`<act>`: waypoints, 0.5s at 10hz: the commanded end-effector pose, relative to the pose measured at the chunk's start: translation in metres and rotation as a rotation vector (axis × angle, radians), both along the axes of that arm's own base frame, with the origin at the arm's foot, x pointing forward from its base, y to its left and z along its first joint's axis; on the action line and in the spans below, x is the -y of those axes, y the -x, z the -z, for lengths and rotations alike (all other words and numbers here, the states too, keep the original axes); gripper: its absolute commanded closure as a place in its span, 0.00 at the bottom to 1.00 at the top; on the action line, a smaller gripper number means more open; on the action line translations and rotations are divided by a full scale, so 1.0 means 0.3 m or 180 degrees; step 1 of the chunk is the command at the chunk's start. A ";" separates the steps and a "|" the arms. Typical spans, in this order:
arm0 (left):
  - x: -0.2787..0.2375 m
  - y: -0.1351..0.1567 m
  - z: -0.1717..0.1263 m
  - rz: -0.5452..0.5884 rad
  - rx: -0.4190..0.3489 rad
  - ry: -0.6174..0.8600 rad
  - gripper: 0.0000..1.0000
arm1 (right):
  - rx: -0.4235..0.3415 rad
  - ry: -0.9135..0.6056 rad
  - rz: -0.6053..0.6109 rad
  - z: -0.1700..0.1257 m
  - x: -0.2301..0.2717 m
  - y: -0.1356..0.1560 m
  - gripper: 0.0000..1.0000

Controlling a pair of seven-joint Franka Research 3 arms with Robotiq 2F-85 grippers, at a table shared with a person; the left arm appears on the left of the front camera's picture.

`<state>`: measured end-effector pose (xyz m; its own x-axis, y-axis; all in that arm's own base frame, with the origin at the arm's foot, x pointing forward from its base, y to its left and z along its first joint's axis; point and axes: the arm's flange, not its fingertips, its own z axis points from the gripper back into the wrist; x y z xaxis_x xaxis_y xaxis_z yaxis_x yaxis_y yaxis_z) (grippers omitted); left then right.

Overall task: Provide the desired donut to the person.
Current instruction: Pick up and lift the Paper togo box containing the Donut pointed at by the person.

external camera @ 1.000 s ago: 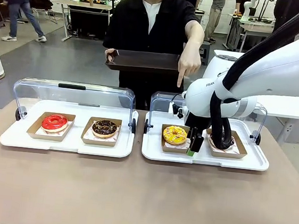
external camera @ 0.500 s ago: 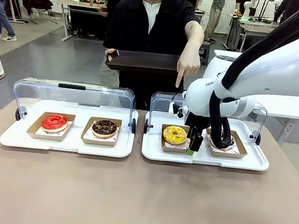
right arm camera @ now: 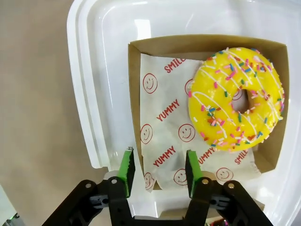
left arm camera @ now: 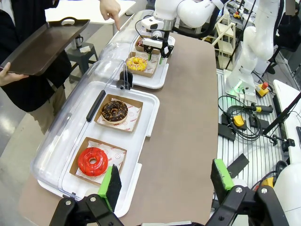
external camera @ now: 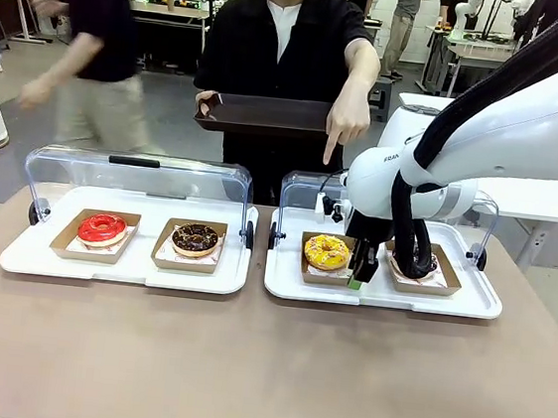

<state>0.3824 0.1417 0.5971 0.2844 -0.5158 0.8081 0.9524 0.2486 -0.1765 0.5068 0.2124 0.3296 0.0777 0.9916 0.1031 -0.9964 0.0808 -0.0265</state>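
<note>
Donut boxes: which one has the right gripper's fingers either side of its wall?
The box holding the yellow sprinkled donut: the right gripper straddles its wall. The red donut and chocolate donut sit in boxes well clear of it.

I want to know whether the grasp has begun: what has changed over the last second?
Hardly anything. The right gripper stays low at the box of the yellow donut, fingers astride its wall, not clamped; any closing is too slight to see. A passer-by walked in behind. The person's hand still points down, tray held; box and donut unmoved.
</note>
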 end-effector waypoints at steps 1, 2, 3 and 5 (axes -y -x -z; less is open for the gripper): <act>-0.001 0.003 -0.004 0.0010 0.0019 0.0023 0.00 | -0.0036 0.0081 0.0008 0.014 0.000 -0.013 0.78; -0.001 0.003 -0.004 0.0010 0.0019 0.0023 0.00 | -0.0047 0.0083 0.0010 0.016 0.000 -0.014 0.59; -0.001 0.003 -0.004 0.0010 0.0019 0.0023 0.00 | -0.0053 0.0086 0.0013 0.016 0.001 -0.014 0.98; -0.001 0.003 -0.004 0.0010 0.0019 0.0023 0.00 | -0.0058 0.0080 0.0016 0.016 0.001 -0.013 1.00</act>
<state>0.3824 0.1417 0.5971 0.2844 -0.5158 0.8081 0.9524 0.2486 -0.1765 0.5063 0.2115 0.3287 0.0792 0.9918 0.1000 -0.9965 0.0815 -0.0187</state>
